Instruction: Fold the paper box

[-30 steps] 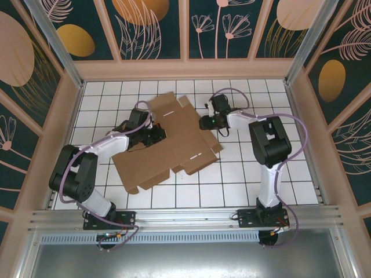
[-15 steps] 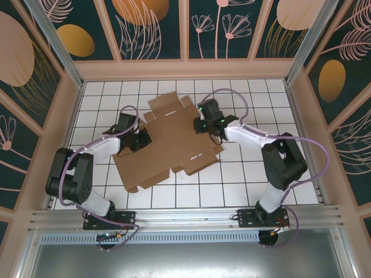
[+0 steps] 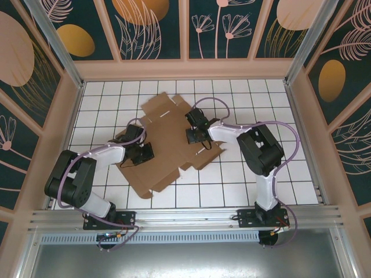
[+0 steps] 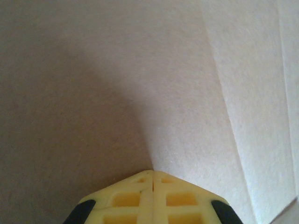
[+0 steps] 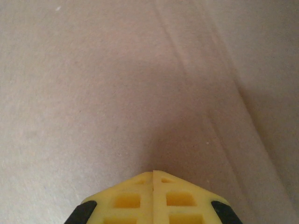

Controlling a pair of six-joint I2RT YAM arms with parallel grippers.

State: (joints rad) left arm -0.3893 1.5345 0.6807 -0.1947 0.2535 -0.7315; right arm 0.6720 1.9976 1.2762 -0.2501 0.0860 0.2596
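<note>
The paper box [image 3: 168,142] lies flat as a brown die-cut cardboard sheet on the white tiled table [image 3: 255,174], turned at an angle. My left gripper [image 3: 144,155] rests on the sheet's left part, its yellow fingers [image 4: 135,196] pressed together against plain cardboard [image 4: 140,84]. My right gripper [image 3: 193,136] sits on the sheet's right-middle part, its yellow fingers [image 5: 135,196] also pressed together on cardboard [image 5: 117,84], beside a crease [image 5: 219,107]. Neither gripper holds anything.
Wooden walls [image 3: 301,104] with patterned panels enclose the table on three sides. A metal rail [image 3: 185,217] runs along the near edge by the arm bases. Bare tiles lie to the right of and in front of the sheet.
The right gripper closed and moved left from the sheet's right edge onto the sheet. The sheet rotated and slid, its near corner swinging rightwards. The left gripper stayed shut and came down onto the sheet.
</note>
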